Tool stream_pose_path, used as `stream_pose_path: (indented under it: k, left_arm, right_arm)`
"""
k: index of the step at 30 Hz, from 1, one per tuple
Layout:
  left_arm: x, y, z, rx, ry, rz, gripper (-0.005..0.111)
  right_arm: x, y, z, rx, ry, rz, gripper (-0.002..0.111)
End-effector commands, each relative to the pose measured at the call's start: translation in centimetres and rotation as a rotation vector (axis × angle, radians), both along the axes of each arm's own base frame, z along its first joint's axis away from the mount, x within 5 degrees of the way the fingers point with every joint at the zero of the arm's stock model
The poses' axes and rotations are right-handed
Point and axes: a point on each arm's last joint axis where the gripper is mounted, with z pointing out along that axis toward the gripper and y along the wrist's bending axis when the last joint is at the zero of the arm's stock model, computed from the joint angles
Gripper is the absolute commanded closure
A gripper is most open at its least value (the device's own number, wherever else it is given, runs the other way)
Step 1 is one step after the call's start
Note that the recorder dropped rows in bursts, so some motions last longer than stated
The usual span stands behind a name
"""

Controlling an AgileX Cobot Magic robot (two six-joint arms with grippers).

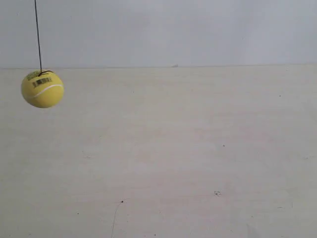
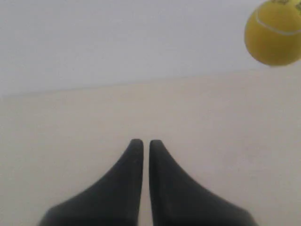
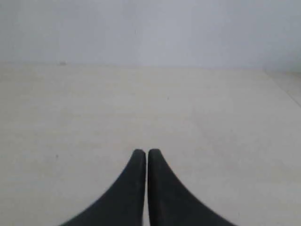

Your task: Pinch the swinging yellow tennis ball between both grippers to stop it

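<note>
Where the pale, speckled tabletop (image 1: 198, 158) meets the plain whitish wall (image 1: 173, 29), the yellow tennis ball (image 1: 42, 89) hangs on its black string (image 1: 38, 34) at the exterior view's upper left. The left gripper (image 2: 142, 143) and right gripper (image 3: 141, 152) are both pressed together, empty.

Yellow tennis ball (image 1: 42, 89) hangs on a thin black string (image 1: 38, 34) at far left of view, seen against the far edge of the pale desk (image 1: 188, 148). Barcode sticker (image 1: 41, 82) near its top, white seam (image 1: 49, 89) curving below. Plain grey wall (image 1: 173, 29) behind.
</note>
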Motion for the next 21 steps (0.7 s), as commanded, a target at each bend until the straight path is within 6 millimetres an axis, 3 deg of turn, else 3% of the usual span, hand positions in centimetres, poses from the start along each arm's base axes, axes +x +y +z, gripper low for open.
stream_pose_path:
  k: [1, 3, 6, 8, 12, 21]
  left_arm:
    - [0.0, 0.0, 1.7, -0.162, -0.201, 0.005, 0.102]
    - [-0.1, 0.1, 2.6, -0.183, -0.294, 0.005, 0.102]
    - [-0.3, 0.2, 3.8, -0.463, -0.433, -0.019, 0.102]
    - [-0.4, 0.2, 3.9, -0.628, -0.446, -0.041, 0.102]
    - [-0.6, -0.2, 5.0, -0.624, -0.46, -0.092, 0.102]
    - [0.7, -1.9, 9.7, -0.538, -0.392, -0.274, 0.102]
  right_arm:
    - [0.1, 0.1, 2.1, 0.0, -0.236, 0.013, 0.108]
    - [0.0, 0.2, 3.1, 0.01, -0.339, 0.019, 0.108]
    - [-0.3, 0.2, 4.2, 0.02, -0.469, 0.027, 0.108]
    - [-0.5, 0.3, 4.9, 0.13, -0.544, 0.043, 0.108]
    - [-0.8, 0.3, 5.4, 0.376, -0.593, 0.082, 0.108]
    - [-1.1, 0.4, 8.8, 0.427, -0.548, 0.091, 0.108]
